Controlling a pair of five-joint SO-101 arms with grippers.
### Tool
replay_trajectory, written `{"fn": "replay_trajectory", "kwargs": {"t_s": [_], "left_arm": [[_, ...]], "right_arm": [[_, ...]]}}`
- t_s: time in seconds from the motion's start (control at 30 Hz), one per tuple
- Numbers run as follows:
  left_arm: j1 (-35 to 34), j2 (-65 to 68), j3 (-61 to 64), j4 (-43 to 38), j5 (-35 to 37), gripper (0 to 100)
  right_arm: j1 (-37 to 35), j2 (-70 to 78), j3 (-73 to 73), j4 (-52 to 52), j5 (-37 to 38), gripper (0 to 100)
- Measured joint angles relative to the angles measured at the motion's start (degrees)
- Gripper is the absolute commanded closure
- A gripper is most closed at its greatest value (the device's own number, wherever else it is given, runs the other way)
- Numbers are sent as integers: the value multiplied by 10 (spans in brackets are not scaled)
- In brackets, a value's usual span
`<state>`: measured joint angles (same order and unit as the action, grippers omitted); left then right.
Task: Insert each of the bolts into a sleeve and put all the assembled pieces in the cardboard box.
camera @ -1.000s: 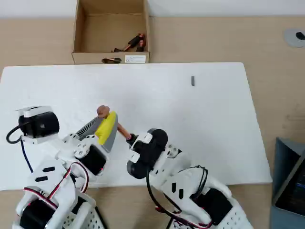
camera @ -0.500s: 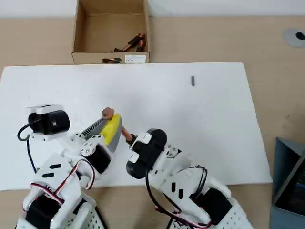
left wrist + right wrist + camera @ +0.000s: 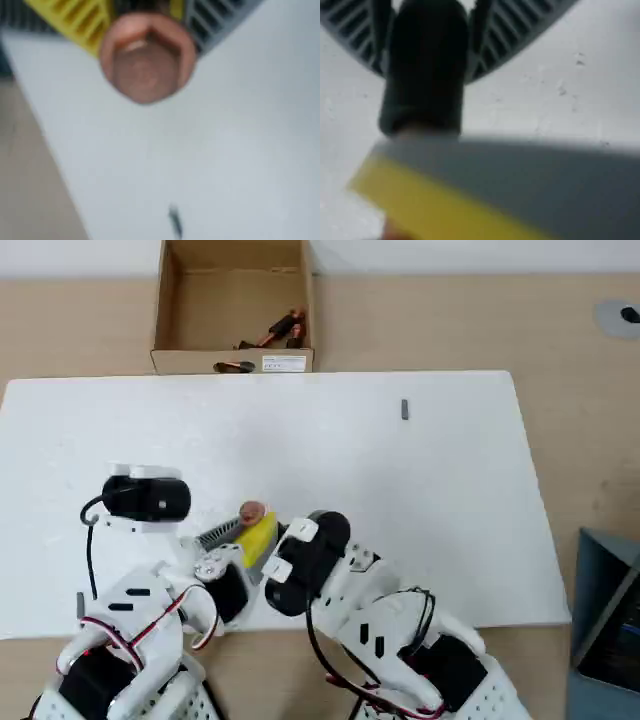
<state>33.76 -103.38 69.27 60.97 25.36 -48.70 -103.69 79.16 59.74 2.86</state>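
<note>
A copper bolt [image 3: 252, 511] is held head-up in my left gripper [image 3: 250, 527], whose yellow and grey fingers are shut on it. In the left wrist view the bolt's round head [image 3: 146, 60] sits close up between those fingers. My right gripper [image 3: 427, 30] is shut on a black sleeve [image 3: 427, 70]. The left gripper's yellow-and-grey finger [image 3: 495, 190] lies right against the sleeve's end. In the high view both grippers meet near the mat's front middle, beside the right arm's wrist [image 3: 310, 555]. The cardboard box [image 3: 165, 310] holds assembled pieces [image 3: 280, 332].
A small grey piece [image 3: 404, 409] lies alone on the white mat [image 3: 450, 520] at the back right. A small grey piece [image 3: 80, 604] lies near the mat's front left. A grey bin [image 3: 605, 610] stands off the mat's right edge.
My left arm has swung right and toward the front, carrying the bolt up against the right gripper. The right arm has kept still with the sleeve.
</note>
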Motion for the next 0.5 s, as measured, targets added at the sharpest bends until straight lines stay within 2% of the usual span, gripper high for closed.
{"fn": "replay_trajectory", "kwargs": {"t_s": [0.3,0.5], "left_arm": [[13,-4,1,35,-17,990],[10,-5,14,41,-54,822]], "right_arm": [[-3,0,1,1,1,989],[1,1,3,2,1,989]]}}
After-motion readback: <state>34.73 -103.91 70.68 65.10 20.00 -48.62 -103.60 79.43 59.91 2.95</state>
